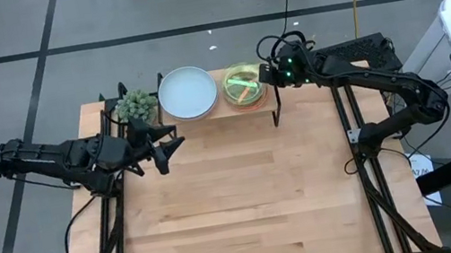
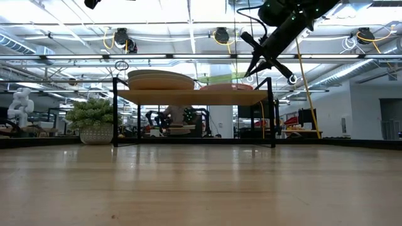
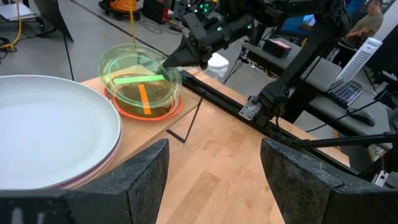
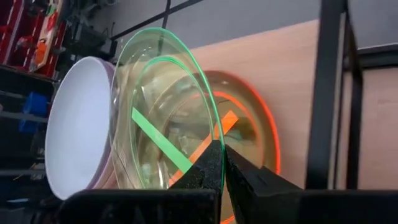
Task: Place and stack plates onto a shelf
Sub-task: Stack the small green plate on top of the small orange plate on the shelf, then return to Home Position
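Note:
The shelf (image 1: 268, 99) stands at the table's far edge on thin dark legs. On its left half sits a stack of larger plates with a cream-white one (image 1: 187, 92) on top. A pale purple rim shows below the white plate (image 3: 56, 127). On the right half an orange translucent plate (image 3: 176, 109) lies flat. The green translucent plate (image 1: 242, 79) is tilted above it. My right gripper (image 1: 268, 74) is at the shelf's right end, shut on the green plate. My left gripper (image 1: 172, 144) hovers open just in front of the shelf's left end, touching nothing. My right gripper pinches the green plate's rim (image 4: 214, 138) on the side toward the table's right, between its two fingers (image 4: 208, 163). It comes from the right, slanting down. The plate is tilted, held side raised, over the orange plate (image 4: 264, 134). I cannot tell whether its low side touches the orange plate.
A small potted plant (image 1: 136, 107) stands just left of the shelf, close to my left gripper. The shelf's dark front leg (image 4: 320, 93) is beside my right gripper. The wooden tabletop (image 1: 246, 196) stretches bare toward the near edge.

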Motion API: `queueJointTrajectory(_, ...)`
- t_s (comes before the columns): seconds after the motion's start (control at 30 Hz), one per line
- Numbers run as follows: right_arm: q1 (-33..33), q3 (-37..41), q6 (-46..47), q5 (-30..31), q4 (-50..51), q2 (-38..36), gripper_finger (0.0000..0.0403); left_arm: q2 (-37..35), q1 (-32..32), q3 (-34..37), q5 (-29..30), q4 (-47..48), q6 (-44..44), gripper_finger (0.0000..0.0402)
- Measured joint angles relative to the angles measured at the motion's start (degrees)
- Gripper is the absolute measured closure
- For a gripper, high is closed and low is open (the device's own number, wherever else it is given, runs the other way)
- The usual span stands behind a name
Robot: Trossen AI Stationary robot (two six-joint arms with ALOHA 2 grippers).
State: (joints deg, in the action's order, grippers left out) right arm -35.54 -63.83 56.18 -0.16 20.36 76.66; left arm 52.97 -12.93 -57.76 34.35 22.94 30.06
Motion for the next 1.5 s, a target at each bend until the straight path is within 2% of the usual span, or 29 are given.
queueJointTrajectory(0.6, -0.49, 0.0, -2.05, -0.07, 3.11, -0.02, 0.0398, 0.0, 0.09, 0.0, 0.2, 0.57, -0.24, 0.0144)
queueJointTrajectory(1.2, -0.49, 0.0, -2.09, 0.03, 5.07, -0.02, 0.0326, 0.0, 0.09, 0.0, 0.27, 0.96, -0.31, 0.0144)
queueJointTrajectory(1.5, -0.38, 0.0, -8.49, -0.3, 4.56, -3.7, 0.0312, 0.0, 0.09, 0.0, 0.26, 1.06, -0.39, 0.0145)
